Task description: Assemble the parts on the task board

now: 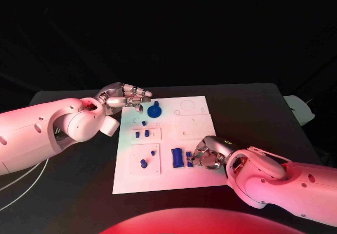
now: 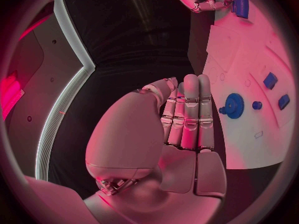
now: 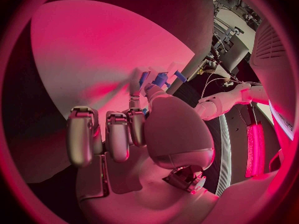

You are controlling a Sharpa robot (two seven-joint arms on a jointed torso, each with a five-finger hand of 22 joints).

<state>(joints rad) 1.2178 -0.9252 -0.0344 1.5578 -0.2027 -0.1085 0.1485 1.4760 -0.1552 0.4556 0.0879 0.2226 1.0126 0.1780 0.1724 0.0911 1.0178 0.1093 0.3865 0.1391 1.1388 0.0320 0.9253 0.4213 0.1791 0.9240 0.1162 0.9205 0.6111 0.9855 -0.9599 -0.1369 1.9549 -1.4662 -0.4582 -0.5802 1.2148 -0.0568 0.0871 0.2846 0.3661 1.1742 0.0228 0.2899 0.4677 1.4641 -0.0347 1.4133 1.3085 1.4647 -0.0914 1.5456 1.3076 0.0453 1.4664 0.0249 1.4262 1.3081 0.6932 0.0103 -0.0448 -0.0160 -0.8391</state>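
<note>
Right robot hand [image 1: 206,157] fingers curled on upright blue part [image 1: 189,159], left robot hand [image 1: 126,96] empty, fingers straight, beside task board [image 1: 189,127]

Head cam looks steeply down over bench [image 1: 281,105]; wrist cams sit close behind each hand. All share the task board [image 1: 189,129].
</note>
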